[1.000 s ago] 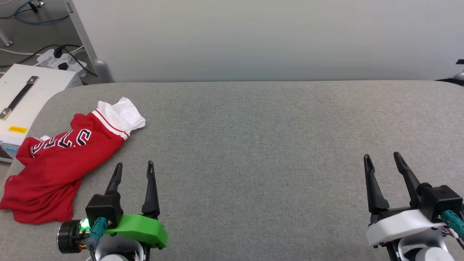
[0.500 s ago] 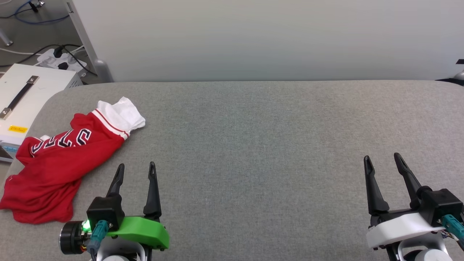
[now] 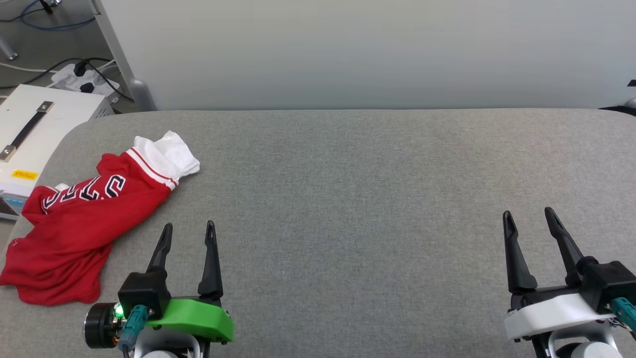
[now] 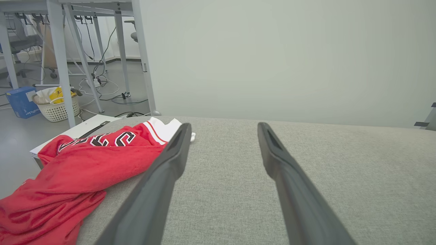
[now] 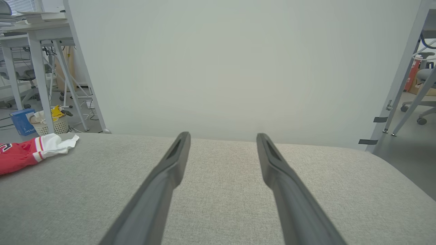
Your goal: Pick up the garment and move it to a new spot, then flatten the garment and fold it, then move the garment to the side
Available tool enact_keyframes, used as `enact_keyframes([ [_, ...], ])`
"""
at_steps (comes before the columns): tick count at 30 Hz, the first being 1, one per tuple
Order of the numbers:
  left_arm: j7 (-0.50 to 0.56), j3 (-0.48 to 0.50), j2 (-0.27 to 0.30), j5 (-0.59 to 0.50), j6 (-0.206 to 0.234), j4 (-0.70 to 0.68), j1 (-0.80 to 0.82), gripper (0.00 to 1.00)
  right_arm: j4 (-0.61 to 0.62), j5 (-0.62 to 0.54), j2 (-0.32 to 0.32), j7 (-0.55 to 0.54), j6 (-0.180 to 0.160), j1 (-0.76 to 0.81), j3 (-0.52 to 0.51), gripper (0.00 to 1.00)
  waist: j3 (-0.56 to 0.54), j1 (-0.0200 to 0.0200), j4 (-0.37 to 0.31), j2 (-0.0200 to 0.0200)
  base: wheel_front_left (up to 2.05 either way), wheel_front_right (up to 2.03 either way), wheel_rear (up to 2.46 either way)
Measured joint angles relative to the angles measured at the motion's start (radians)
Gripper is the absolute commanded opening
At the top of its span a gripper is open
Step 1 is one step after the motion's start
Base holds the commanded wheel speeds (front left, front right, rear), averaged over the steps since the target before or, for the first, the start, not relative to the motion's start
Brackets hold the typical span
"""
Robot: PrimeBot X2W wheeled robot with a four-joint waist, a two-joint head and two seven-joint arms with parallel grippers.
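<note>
At left of table (image 3: 348, 174): crumpled garment (image 3: 74, 233), lettering (image 3: 84, 191) folded, unreadable; left tool (image 3: 189, 225), right tool (image 3: 527, 212) both gaping, empty.

Behind the far edge of your grey fabric bench (image 3: 372, 199) stands a pale partition (image 3: 348, 49). Past the left corner you see grey floor (image 4: 20, 136), desk legs (image 4: 56, 51) and a white basket (image 4: 58, 110).

Red garment (image 3: 74, 233) on a flecked grey table (image 3: 348, 199)
Left of my left gripper (image 3: 189, 225), the cloth I see is plain red, with a white sleeve, red-white striped trim and black, white-outlined lettering. That gripper is black on a bright green mount. My right gripper (image 3: 527, 212) is black on a white mount.
</note>
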State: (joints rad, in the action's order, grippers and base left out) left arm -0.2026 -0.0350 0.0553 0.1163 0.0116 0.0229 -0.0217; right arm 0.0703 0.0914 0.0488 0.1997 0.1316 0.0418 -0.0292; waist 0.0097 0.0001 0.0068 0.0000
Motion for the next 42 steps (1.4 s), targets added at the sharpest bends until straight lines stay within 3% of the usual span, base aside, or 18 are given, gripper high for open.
enact_keyframes([
  [16,-0.033,-0.005,0.0,0.028,-0.003,0.007,0.0,1.0,-0.004,0.062,0.0,0.034,0.0,0.003,-0.002,1.0,0.013,0.0,0.002,0.0,0.0,0.0,0.0],
  [42,-0.053,-0.013,0.0,0.007,0.007,0.027,0.0,1.0,-0.05,0.063,0.0,0.053,0.0,0.018,0.015,1.0,0.012,-0.0001,0.032,0.0,0.0,0.0,0.0],
])
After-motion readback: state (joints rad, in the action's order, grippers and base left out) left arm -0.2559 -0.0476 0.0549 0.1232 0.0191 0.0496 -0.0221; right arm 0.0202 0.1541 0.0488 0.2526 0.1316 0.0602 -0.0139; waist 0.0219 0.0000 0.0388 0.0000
